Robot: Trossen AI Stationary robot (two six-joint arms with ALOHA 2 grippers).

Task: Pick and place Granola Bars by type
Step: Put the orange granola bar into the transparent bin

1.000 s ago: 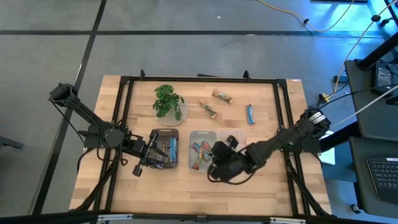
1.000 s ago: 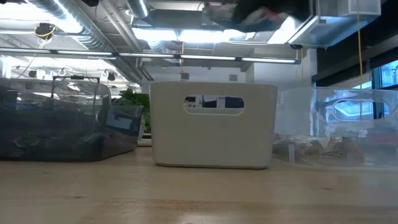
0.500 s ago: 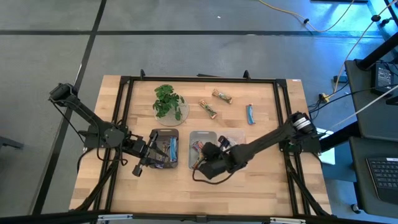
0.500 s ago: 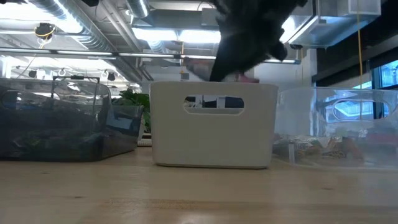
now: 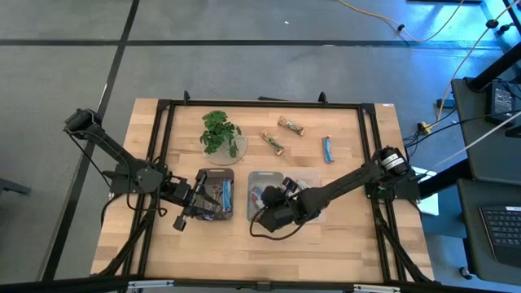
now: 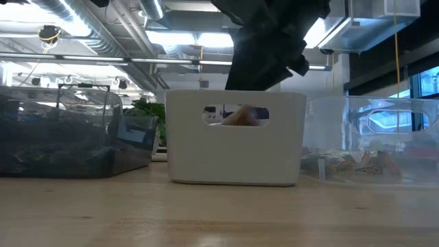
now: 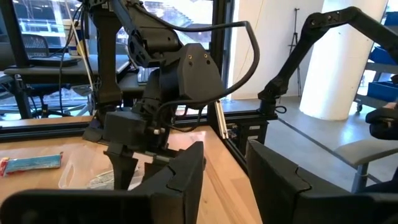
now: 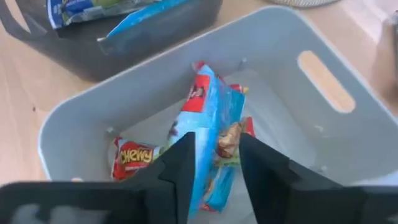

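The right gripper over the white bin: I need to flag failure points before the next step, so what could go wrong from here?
The right gripper holds a blue-wrapped bar low inside the white bin. If the wrapper sticks to a finger on release, the bar could lift back out. The gripper sits near the bin's wall and might nudge the bin toward the dark bin beside it.

Legible text, one item: "Chewy", yellow lettering on a red granola bar wrapper (image 8: 135,154) lying in the white bin (image 8: 74,118) under my right hand (image 8: 214,163). Other wrappers' print unreadable.
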